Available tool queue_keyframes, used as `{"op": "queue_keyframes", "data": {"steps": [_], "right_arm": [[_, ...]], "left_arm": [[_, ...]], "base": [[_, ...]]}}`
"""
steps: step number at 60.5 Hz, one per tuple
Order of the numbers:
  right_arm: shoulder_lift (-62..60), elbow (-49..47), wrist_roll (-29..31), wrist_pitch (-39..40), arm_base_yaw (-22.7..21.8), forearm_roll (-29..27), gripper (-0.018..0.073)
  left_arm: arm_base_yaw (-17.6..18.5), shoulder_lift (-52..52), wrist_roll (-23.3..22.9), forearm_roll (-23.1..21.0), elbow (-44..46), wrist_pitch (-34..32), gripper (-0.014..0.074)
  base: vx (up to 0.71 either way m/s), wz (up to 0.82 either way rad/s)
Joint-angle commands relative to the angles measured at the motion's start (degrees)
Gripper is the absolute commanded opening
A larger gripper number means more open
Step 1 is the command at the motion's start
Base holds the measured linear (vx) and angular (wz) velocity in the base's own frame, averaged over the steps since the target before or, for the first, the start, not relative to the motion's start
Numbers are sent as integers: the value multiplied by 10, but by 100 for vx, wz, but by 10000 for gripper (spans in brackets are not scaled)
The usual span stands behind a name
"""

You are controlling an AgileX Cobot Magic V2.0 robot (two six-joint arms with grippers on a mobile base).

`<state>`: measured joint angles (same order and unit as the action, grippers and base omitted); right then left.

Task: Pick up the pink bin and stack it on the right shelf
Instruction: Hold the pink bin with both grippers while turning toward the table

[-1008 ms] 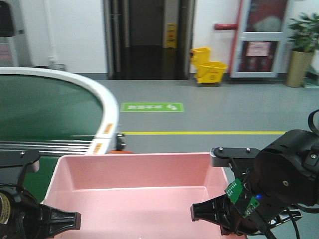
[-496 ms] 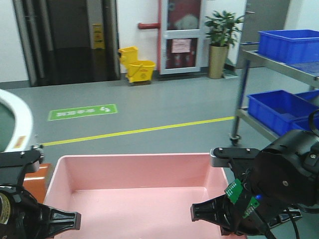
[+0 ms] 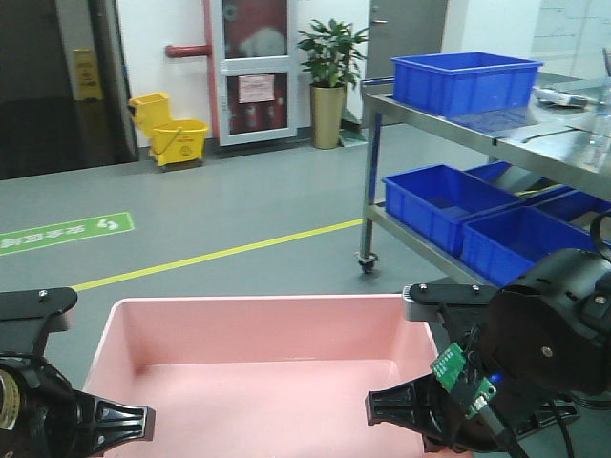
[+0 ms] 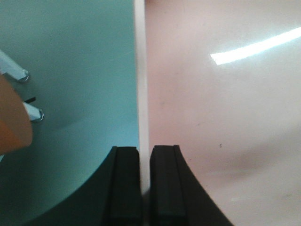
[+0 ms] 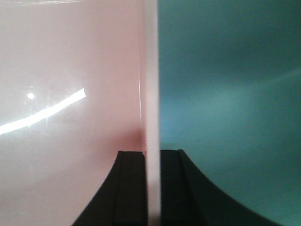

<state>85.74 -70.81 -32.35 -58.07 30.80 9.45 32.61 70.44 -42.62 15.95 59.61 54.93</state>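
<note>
Background swung leftward; right shelf (image 3: pixel 531 143) now ahead, pink bin (image 3: pixel 258 330) still clamped.

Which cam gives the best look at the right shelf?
Exterior front-facing: the right shelf stands at right, steel tiers holding blue crates. Wrist views show none of it, only a wall of the pink bin clamped by the left gripper and the right gripper.

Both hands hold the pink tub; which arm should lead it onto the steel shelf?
Right, probably: the stainless-steel tiered shelf stands on that side, nearest the right hand. The left hand, also gripping the pale-pink plastic tub, would follow.
</note>
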Motion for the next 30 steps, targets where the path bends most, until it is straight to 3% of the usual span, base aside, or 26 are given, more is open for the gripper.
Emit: {"op": "queue_keyframes", "data": {"steps": [1, 30], "right_arm": [[-24, -15, 0, 1, -6, 54, -9], [-24, -15, 2, -18, -6, 54, -9]], "left_arm": [[-1, -19, -4, 36, 17, -4, 41], [-1, -19, -4, 36, 17, -4, 41]], "base": [[20, -30], [34, -9]]}}
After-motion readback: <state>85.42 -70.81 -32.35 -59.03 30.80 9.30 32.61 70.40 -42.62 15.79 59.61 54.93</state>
